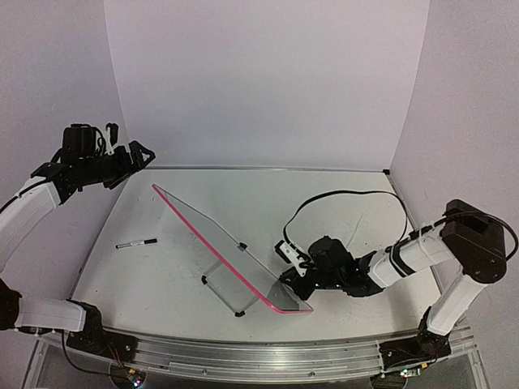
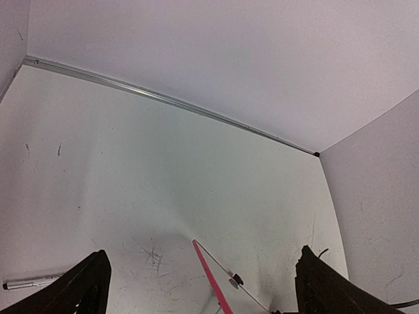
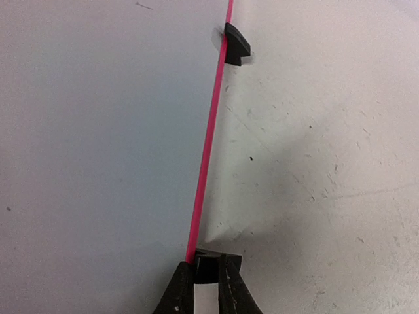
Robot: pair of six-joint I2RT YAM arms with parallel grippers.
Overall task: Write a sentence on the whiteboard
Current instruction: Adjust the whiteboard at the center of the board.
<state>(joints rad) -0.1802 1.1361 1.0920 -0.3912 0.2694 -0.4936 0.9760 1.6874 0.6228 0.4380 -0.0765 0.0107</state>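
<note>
Right gripper clamps the pink edge of the tilted whiteboard.
The whiteboard stands slanted in the middle of the table. The left gripper is raised at far left with jaws wide apart, holding nothing.

Worktop: pale grey-white and matt, spread out in front of me.
Scuffs: dark scratches and scribbled marks on the worktop. My left wrist view shows them thickest toward the middle, with a few specks nearer the left edge.
Marker: a thin pen with a pale barrel and dark ends. It lies flat near the worktop's left edge, about halfway between the far and near edges and roughly parallel to the near edge.
Metal strip: a thin silver line along the worktop's far edge, ending at a small dark piece in the far right corner.
Backdrop: plain white panels standing along the far, left and right edges.
Rail: slotted aluminium running along the near edge, on my side.
</note>
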